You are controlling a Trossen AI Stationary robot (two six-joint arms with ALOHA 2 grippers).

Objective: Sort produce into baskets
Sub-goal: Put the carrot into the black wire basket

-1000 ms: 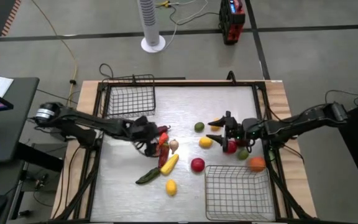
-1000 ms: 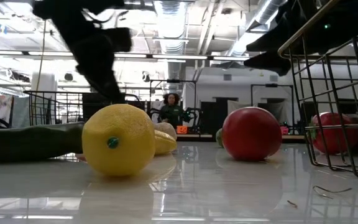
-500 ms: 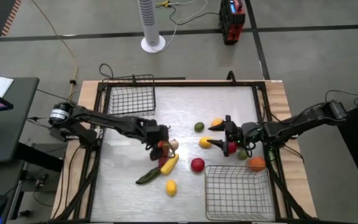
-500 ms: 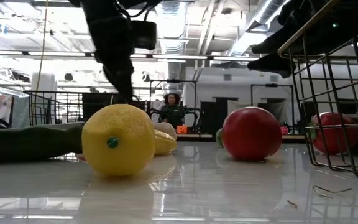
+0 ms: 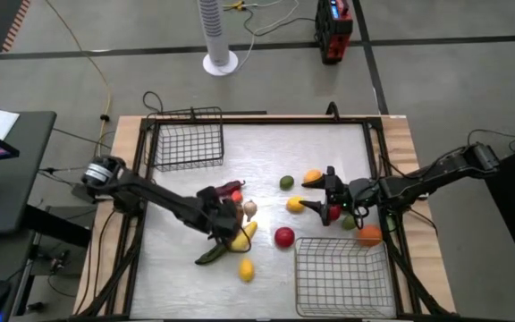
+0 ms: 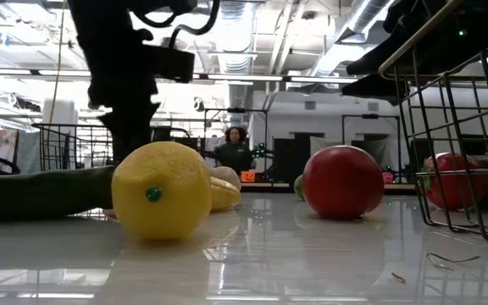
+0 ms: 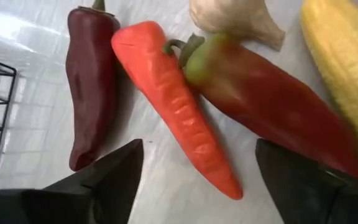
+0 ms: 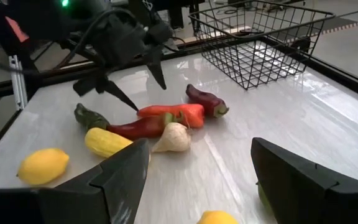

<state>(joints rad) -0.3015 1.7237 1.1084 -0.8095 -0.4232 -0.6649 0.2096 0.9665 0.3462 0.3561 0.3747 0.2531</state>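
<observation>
Lying mid-surface, orange carrot (image 7: 179, 106) between dark chili (image 7: 92, 93) and red pepper (image 7: 272, 118). Above carrot, left claw (image 7: 194, 180), spread wide. Best lowered squarely astride carrot alone. Well right of carrot, right claw (image 5: 314, 195), also spread, empty.

Two slim dark jointed arms, black cables along them, blunt dark two-fingered tools

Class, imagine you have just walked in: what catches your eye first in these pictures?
A cluster of long produce at mid-table: an orange carrot, a red pepper and a dark red chili, with the left hand open just above them. Close to the low camera sits a big yellow lemon.
</observation>
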